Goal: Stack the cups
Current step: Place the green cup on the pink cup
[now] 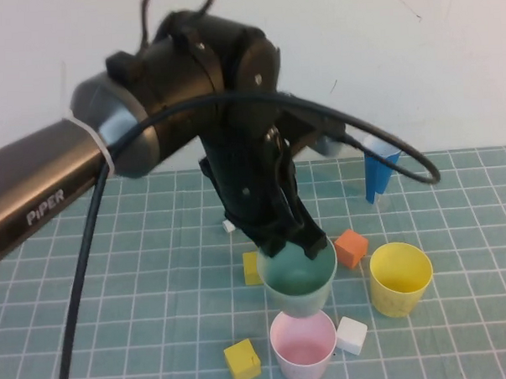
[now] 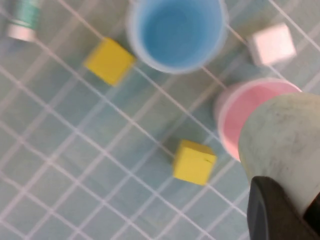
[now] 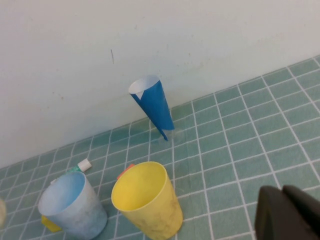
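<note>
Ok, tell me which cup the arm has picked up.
The pale green cup, held by the left gripper above the pink cup; the others stand on the mat.

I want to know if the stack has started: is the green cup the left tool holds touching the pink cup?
Cannot tell. In the high view the green cup, held at its rim by the left tool, overlaps the pink cup with no visible gap. The right tool sits elsewhere.

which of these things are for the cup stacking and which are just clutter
For the job: green cup in the left gripper, pink cup, yellow cup, blue cup.

Lying about: blue cone, orange cube, white cube, yellow cubes. Right gripper waits apart.
</note>
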Available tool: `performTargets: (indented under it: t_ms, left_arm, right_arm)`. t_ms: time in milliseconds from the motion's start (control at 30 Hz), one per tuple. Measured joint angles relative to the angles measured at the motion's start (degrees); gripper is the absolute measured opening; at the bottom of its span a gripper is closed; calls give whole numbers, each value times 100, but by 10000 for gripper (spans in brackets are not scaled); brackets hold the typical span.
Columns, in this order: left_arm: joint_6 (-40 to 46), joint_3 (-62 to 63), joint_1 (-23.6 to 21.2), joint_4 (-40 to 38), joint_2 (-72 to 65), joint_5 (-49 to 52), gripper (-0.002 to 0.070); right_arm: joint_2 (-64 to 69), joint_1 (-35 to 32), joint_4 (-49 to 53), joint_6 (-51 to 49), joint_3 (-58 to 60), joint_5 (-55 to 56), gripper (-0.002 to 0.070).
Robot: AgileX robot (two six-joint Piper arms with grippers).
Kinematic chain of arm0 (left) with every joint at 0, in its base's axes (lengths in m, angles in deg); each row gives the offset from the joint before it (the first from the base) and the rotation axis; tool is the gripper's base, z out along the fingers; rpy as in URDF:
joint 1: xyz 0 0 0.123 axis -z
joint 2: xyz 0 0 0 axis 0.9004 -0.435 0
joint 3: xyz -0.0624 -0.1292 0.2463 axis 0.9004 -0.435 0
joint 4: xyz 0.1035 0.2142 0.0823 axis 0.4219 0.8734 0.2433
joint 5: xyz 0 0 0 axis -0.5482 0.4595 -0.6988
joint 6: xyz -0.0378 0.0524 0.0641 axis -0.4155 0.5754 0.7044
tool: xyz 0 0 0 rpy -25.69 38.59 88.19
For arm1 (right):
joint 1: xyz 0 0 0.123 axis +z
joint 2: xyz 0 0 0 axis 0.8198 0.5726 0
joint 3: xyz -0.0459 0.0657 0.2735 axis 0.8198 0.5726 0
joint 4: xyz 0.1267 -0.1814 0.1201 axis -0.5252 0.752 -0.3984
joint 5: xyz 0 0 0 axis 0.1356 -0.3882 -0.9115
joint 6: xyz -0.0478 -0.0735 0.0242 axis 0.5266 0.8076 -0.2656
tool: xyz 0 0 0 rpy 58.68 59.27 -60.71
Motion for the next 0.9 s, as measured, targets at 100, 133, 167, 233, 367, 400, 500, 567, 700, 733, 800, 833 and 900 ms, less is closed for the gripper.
performTargets:
  t_ms: [100,133,167,233,367,400,500,567,700,733,800,833,900]
  left_arm:
    - [12,-285,42,-132,-33,-220,6]
    - [12,-354,42,-132,-42,-304,6]
    - [12,-393,42,-132,-83,-342,6]
    - [12,-429,32,-132,-184,-355,6]
    - [12,-441,32,-175,-411,-408,6]
    - [12,-441,32,-221,-472,-449,6]
    - [12,-441,32,-309,-608,-497,6]
    - [12,-441,32,-344,-680,-509,6]
    - [12,-441,32,-370,-823,-556,6]
    - [12,-441,32,-370,-865,-579,6]
    - [12,-441,32,-370,-938,-611,6]
    - [12,-441,32,-370,-978,-635,6]
    - [12,-441,32,-370,-1020,-678,6]
  right_arm:
    - [0,0,0,0,0,0,-3]
    - [0,0,0,0,0,0,-3]
    - [0,0,0,0,0,0,-3]
    - [0,0,0,0,0,0,-3]
    - [0,0,0,24,0,33,-3]
    - [0,0,0,35,0,34,-3]
    - [0,0,-8,35,0,34,-3]
    - [0,0,-8,35,0,34,-3]
    - [0,0,-8,35,0,56,-3]
    - [0,0,-8,35,0,83,-3]
    - [0,0,-8,35,0,117,-3]
    - [0,0,-8,35,0,118,-3]
    - [0,0,-12,35,0,118,-3]
